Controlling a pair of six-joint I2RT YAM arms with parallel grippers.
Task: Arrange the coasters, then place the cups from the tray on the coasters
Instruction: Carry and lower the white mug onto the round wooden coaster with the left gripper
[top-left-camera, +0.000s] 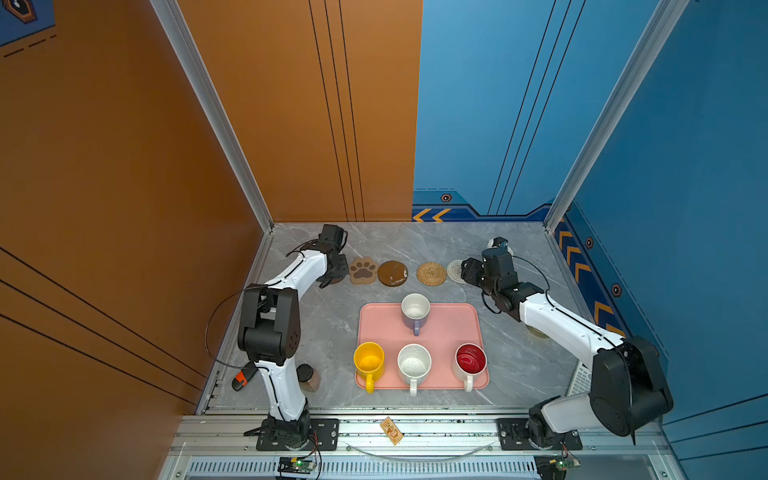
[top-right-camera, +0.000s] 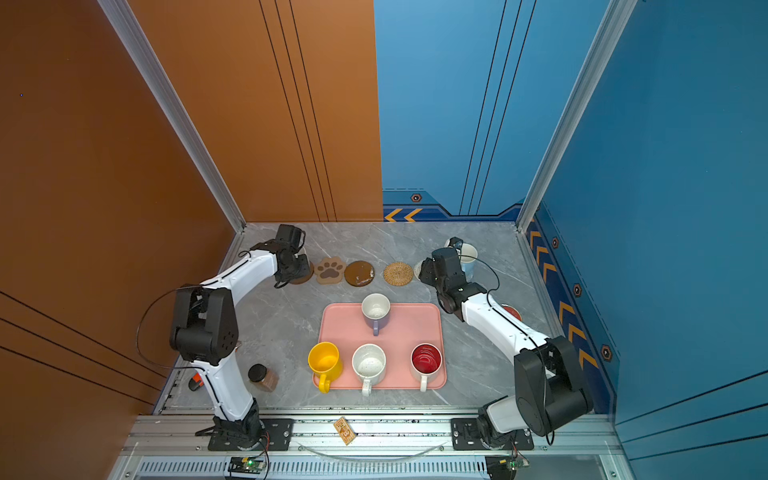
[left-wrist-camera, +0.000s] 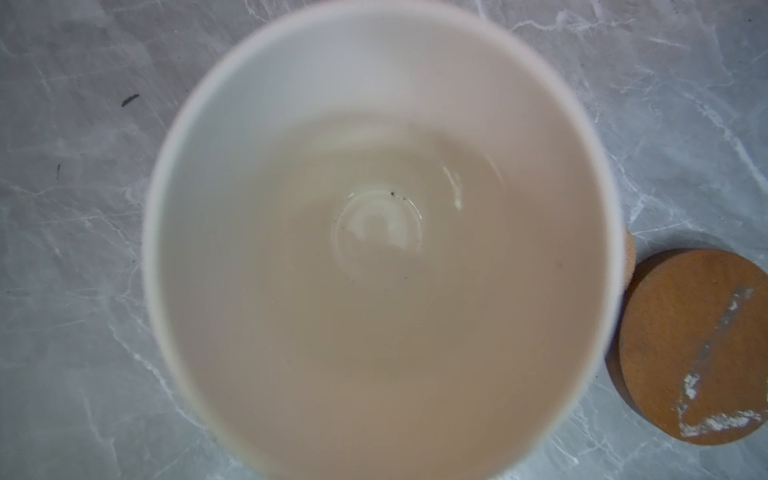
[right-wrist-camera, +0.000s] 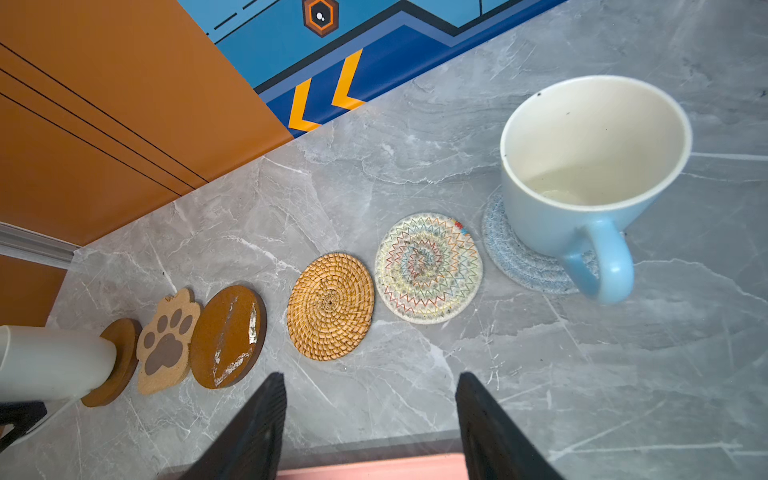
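Pink plastic sets the reference here: the tray (top-left-camera: 455, 332) carries four cups, and the coasters run in a row just beyond its far edge. Off the tray's far right corner hangs the right gripper (right-wrist-camera: 370, 376), jaws spread with nothing between them. Past that corner, the light blue cup (right-wrist-camera: 582, 166) stands on the blue-grey coaster (right-wrist-camera: 519, 266). Beyond the tray's far left corner the left gripper (top-left-camera: 332, 274) is pressed together over the white cup (left-wrist-camera: 374, 249), which is on or just above the plain brown disc (right-wrist-camera: 120, 361). No view shows the jaws' contact, so I cannot tell whether they pinch the cup. Bare behind the tray's far edge lie the paw coaster (right-wrist-camera: 166, 340), the scuffed brown disc (right-wrist-camera: 228, 336), the rattan round (right-wrist-camera: 330, 305) and the cream round (right-wrist-camera: 428, 268). The next move likely turns on the lavender cup (top-left-camera: 415, 311), upright at the middle of the tray's far edge. It is nearer the right gripper than the left, and its handle points toward the tray's near edge, away from both. I judge the free right arm should reach over the far edge and turn to straddle that handle. The yellow cup (top-left-camera: 368, 361), speckled cup (top-left-camera: 414, 363) and red-lined cup (top-left-camera: 471, 358) stand along the tray's near edge.
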